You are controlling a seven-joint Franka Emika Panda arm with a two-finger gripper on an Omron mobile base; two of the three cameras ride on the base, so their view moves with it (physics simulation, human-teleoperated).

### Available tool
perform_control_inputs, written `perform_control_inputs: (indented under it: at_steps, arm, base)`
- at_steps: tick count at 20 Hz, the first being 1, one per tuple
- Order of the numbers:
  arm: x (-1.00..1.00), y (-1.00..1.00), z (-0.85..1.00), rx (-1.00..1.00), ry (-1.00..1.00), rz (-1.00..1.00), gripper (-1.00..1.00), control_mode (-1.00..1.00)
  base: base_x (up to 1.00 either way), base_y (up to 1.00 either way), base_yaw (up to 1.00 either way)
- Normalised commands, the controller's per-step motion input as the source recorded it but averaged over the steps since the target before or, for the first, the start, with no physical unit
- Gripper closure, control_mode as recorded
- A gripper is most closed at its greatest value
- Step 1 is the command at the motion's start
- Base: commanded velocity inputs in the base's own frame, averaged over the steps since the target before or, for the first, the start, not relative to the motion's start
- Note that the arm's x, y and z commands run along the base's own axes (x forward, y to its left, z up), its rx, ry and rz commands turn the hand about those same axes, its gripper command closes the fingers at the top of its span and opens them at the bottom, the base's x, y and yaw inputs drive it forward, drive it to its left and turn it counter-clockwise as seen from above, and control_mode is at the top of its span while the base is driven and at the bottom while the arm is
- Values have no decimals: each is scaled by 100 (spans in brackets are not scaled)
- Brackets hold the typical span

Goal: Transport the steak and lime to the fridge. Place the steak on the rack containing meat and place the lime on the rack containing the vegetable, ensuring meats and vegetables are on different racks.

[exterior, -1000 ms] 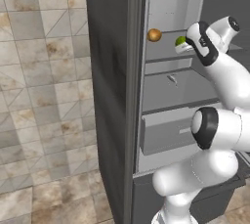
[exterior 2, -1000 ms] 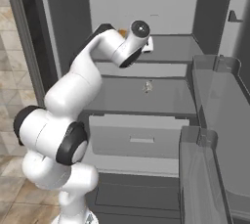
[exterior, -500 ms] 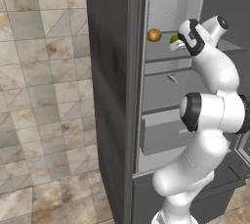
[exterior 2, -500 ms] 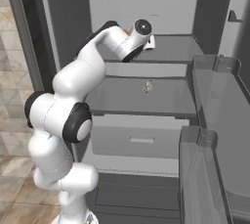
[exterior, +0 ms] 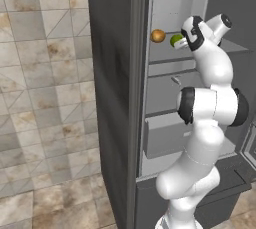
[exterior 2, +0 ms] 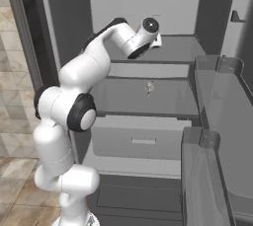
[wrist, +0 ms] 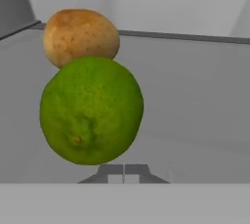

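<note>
- Inside the tall dark grey fridge (exterior: pixel 120 98), door open, the white arm reaches up to the upper thin flat pale grey shelf panel (exterior 2: pixel 178 55).
- Small round glossy green lime (exterior: pixel 176 40) sits well back on that upper shelf, just in front of the two-finger gripper (exterior: pixel 183 41); in the hand view the lime (wrist: pixel 91 110) looms large above the gripper's dark tips (wrist: pixel 124 172).
- Gripper tips appear drawn together below the lime, not around it. Whether they touch the fruit cannot be told.
- Small round orange-brown ball, speckled like a potato (wrist: pixel 81 36), lies just behind the lime in the hand view, overlapped by it. From the left base view it (exterior: pixel 158 36) sits beside the lime, nearer the fridge's left wall.
- On the next shelf down (exterior 2: pixel 148 101), a small pale greyish elongated piece of meat (exterior 2: pixel 148 88) lies near the middle.
- Pale drawer (exterior 2: pixel 138 138) below that, closed.
- Clear door bins (exterior 2: pixel 217 121) at right.
- Tiled wall (exterior: pixel 45 73) left of the fridge.
</note>
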Motion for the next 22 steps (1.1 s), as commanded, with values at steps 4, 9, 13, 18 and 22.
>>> perform_control_inputs:
  at_steps: [4,9,13,18,22]
  arm:
    - [11,0,-11,0,0,0,-100,-100]
    - [-9,0,0,0,-3,0,-100,-100]
    - [-49,0,24,0,-20,-1,-100,-100]
    - [-74,0,18,0,-13,-2,-100,-100]
    - [-95,18,0,0,-4,-2,-100,-100]
  base:
    - [0,0,0]
    - [0,0,0]
    - [0,0,0]
    - [0,0,0]
    - [0,0,0]
